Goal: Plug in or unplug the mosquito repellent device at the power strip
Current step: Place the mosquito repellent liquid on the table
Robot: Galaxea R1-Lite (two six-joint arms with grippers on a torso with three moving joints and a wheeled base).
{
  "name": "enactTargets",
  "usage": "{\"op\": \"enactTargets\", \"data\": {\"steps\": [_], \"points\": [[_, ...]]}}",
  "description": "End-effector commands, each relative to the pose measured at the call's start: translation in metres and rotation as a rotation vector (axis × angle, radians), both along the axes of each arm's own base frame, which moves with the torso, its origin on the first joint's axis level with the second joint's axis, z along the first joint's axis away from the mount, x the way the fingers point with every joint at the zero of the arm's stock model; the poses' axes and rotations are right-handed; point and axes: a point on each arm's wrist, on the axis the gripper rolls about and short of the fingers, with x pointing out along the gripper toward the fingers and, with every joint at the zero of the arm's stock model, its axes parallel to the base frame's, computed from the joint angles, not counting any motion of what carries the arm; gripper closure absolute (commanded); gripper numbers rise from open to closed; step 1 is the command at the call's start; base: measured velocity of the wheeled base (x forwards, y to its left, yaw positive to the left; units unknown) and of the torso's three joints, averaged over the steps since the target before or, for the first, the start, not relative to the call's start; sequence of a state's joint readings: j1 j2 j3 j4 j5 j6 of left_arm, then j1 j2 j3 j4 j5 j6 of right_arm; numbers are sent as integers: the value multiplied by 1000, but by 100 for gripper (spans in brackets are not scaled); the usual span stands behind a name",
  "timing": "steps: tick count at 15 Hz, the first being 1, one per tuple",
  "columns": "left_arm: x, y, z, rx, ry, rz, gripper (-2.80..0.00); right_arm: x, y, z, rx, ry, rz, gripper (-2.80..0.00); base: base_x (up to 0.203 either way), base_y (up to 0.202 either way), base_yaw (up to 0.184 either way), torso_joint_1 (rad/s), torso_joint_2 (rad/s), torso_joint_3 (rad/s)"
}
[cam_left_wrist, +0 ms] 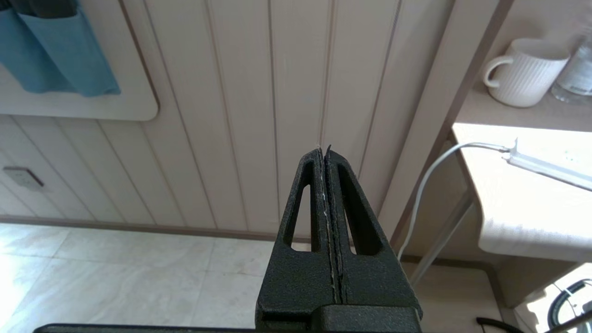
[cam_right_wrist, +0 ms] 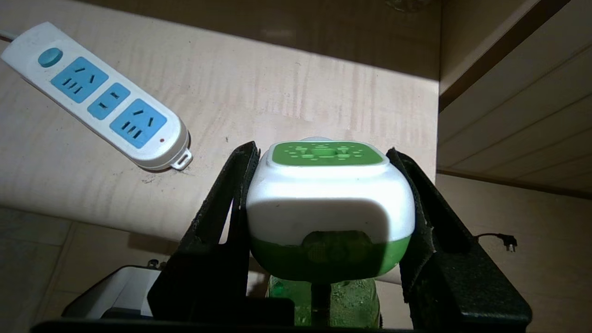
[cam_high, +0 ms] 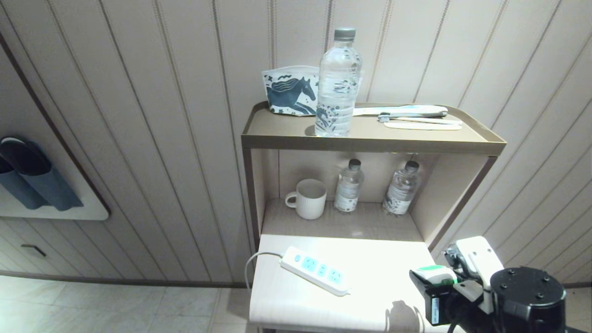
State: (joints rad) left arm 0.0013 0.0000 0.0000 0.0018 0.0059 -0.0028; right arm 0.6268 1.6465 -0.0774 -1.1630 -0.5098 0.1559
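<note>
My right gripper (cam_right_wrist: 323,152) is shut on the mosquito repellent device (cam_right_wrist: 329,203), its black fingers pressed against both sides of the white-and-green head; the green bottle (cam_right_wrist: 342,300) shows below the head. In the head view the held device (cam_high: 434,274) hangs over the front right corner of the lower table, apart from the power strip (cam_high: 316,270). The white power strip (cam_right_wrist: 104,99) lies flat on the tabletop with all its blue sockets bare and its cord (cam_high: 256,259) leaving over the table's left edge. My left gripper (cam_left_wrist: 323,150) is shut on nothing, off the table's left side, out of the head view.
A white mug (cam_high: 309,199) and two small water bottles (cam_high: 348,186) (cam_high: 401,187) stand in the niche behind the table. On the top shelf (cam_high: 370,141) are a tall water bottle (cam_high: 338,83), a horse-print pouch (cam_high: 291,90) and flat white items. Panelled wall stands behind.
</note>
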Motion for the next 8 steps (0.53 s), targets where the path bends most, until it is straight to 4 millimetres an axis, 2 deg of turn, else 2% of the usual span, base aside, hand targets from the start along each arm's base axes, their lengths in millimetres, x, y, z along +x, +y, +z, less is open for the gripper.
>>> {"op": "enactTargets", "data": {"steps": [1, 5, 8], "points": [[0, 0, 0, 0, 1, 0, 0, -1, 0, 0, 10, -3, -2, 0, 0, 0, 0, -153, 339, 169], [0, 0, 0, 0, 1, 2, 0, -2, 0, 3, 34, -17, 0, 0, 0, 0, 0, -166, 363, 189], [0, 0, 0, 0, 1, 0, 0, -3, -1, 11, 59, -49, -3, 0, 0, 0, 0, -234, 510, 272]]}}
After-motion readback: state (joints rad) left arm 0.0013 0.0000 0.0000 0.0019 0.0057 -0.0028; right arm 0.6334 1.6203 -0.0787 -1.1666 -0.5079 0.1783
